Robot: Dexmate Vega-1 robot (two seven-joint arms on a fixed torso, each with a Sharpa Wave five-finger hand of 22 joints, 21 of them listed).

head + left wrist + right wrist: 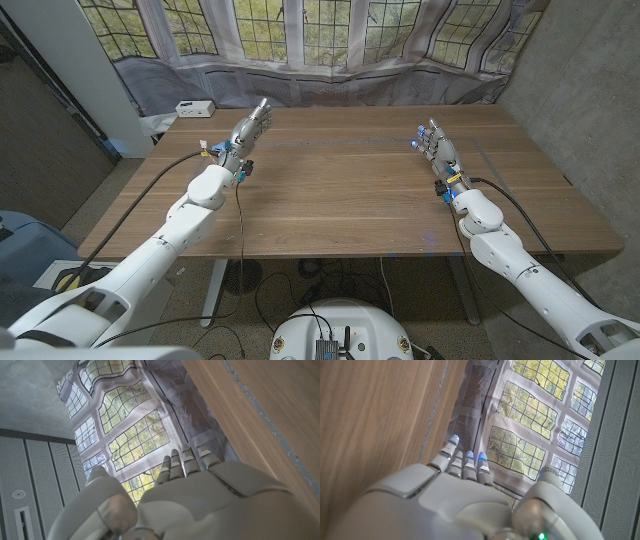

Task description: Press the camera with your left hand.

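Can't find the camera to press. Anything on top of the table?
On the wooden table: only a small white box. The left robot hand and right robot hand are over the table, holding nothing. No camera visible. The small white box sits on the far left corner. The area under the hands is bare.

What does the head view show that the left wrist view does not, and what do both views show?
Head view alone: the right hand, open on the table's right side, both arms, a small white box on the table's far left corner, and the whole wooden table, where I see no camera. Left wrist view alone: a ribbed grey panel. Both: the left hand, open with fingers straight, the table's wood, the window-print curtain, and a grey concrete wall.
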